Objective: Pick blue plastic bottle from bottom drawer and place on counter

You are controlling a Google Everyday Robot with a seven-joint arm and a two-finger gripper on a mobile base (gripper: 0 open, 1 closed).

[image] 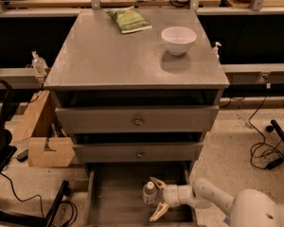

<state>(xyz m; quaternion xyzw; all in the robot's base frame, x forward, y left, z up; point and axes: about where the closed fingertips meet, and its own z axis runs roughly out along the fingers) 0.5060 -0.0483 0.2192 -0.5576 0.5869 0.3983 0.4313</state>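
Down in the pulled-out bottom drawer (116, 195), the blue plastic bottle (149, 194) stands upright on the flat grey floor, white cap up. Just beside the bottle, the gripper (155, 198) has its 2 pale fingers spread wide around it, gripping nothing; lined up, I'd say, for a sideways grab. Above the bottle lies the smooth, faintly shiny counter (118, 56).

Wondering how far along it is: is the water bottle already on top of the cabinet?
No, the blue plastic bottle stands in the bottom drawer, the open claw at its side.
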